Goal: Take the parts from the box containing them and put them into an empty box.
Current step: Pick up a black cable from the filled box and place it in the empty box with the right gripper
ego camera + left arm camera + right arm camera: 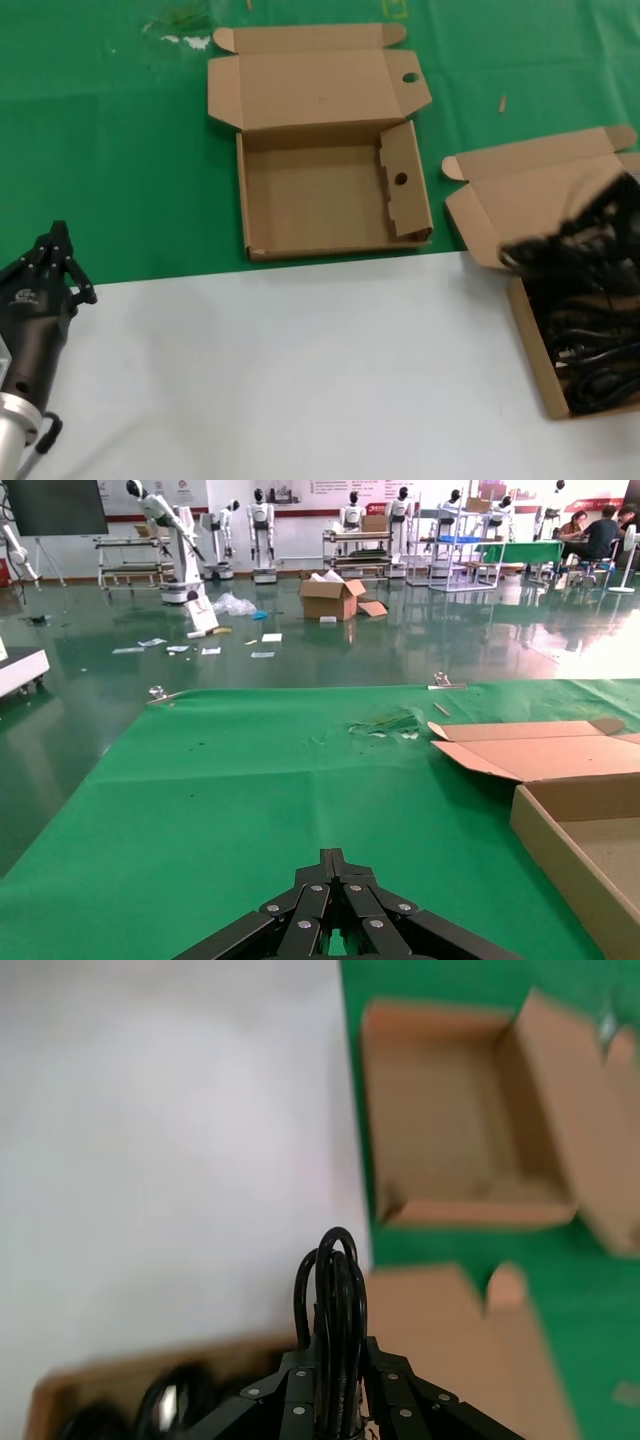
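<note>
I'm mid-transfer: the next move carries across the counter (300, 360) to the empty box (320, 190), then lowers. Over the full box (545, 385), my right gripper (338, 1385) is clamped on a power cord (332, 1290), hanging lengthwise, loop end leading. Left gripper (48, 262) is parked, fingers together.

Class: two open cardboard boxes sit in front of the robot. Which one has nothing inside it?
The squarish box at the middle, with round holes in its lid and side flap, is bare inside. The box at the robot's right holds black power cords.
</note>
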You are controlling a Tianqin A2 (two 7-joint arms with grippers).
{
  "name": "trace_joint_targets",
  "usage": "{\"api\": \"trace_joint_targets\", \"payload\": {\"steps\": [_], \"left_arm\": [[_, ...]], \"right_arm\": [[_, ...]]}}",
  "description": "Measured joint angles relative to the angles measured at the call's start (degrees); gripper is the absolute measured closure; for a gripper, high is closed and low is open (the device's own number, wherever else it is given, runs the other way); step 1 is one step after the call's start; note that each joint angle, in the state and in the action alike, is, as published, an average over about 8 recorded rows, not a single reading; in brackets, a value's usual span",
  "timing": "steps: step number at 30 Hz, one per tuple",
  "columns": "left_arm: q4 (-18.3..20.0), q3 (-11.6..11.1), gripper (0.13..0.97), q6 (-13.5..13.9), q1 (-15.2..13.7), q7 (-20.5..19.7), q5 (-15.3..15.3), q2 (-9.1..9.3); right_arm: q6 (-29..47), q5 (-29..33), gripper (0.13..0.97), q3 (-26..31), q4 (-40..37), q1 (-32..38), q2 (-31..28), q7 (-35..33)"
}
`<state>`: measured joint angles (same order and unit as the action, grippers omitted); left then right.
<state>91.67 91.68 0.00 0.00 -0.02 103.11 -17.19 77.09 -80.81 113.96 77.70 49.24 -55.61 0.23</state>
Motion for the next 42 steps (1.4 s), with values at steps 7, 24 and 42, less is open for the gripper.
{"api": "trace_joint_targets", "payload": {"steps": [7, 24, 42], "left_arm": [[0.0, 0.0, 0.957, 0.0, 0.0, 0.0, 0.0, 0.0], [0.0, 0.0, 0.957, 0.0, 0.0, 0.0, 0.0, 0.0], [0.0, 0.0, 0.957, 0.0, 0.0, 0.0, 0.0, 0.0]], "right_arm": [[0.8, 0.3, 0.888, 1.2, 3.5, 6.4, 5.5, 4.9], [-11.9, 11.7, 0.888, 10.3, -15.5, 17.3, 29.5, 4.5], [-22.5, 12.3, 0.888, 12.8, -42.9, 22.1, 43.3, -10.1]]}}
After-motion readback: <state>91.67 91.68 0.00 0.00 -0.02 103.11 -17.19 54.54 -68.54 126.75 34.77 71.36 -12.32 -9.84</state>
